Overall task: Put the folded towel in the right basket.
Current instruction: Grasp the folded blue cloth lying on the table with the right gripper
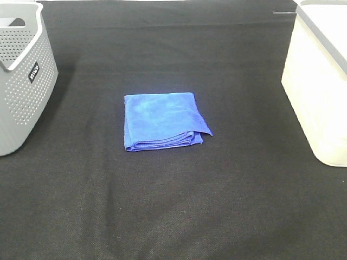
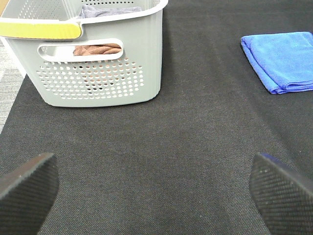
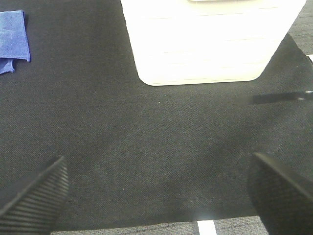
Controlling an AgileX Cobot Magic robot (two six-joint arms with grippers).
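The folded blue towel [image 1: 162,120] lies flat on the black cloth [image 1: 173,216], about midway between the grey basket [image 1: 24,81] on the left and the white basket [image 1: 320,86] on the right, touching neither. The left gripper [image 2: 154,188] and right gripper [image 3: 156,191] both hang spread wide over bare cloth, holding nothing, each well apart from the towel

Left gripper [image 2: 155,193]: two black fingers [image 2: 25,192] with rounded tips, faces covered in a fine woven, diamond-like grip texture; one tip carries a faint bluish sheen. Right gripper [image 3: 156,196]: matching black pads [image 3: 35,198], wedge-shaped and tapering, their faces finely ribbed in parallel lines.
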